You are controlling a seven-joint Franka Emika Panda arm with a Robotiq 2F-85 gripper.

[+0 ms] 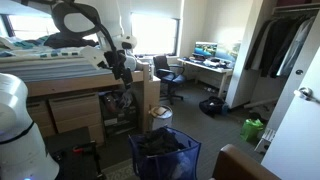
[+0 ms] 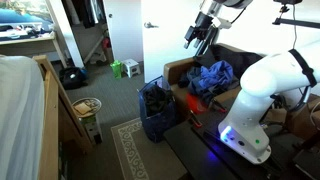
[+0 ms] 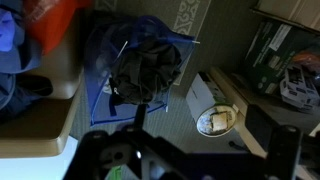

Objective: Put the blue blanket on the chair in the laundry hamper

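The blue blanket (image 2: 210,78) lies crumpled on the brown chair (image 2: 178,70); its edge shows at the left of the wrist view (image 3: 8,45). The blue mesh laundry hamper (image 2: 152,108) stands on the floor beside the chair and holds dark clothes. It also shows in an exterior view (image 1: 163,152) and in the wrist view (image 3: 140,62). My gripper (image 2: 197,38) hangs in the air above the chair and hamper, open and empty. In the wrist view its dark fingers (image 3: 215,142) frame the floor to the side of the hamper.
A white box with a bowl on it (image 3: 215,118) stands by the hamper. A patterned rug (image 2: 130,150), a black bag (image 2: 87,106) and a green bag (image 2: 116,66) are on the floor. A raised bed (image 1: 45,70), desk (image 1: 208,62) and office chair (image 1: 166,72) line the room.
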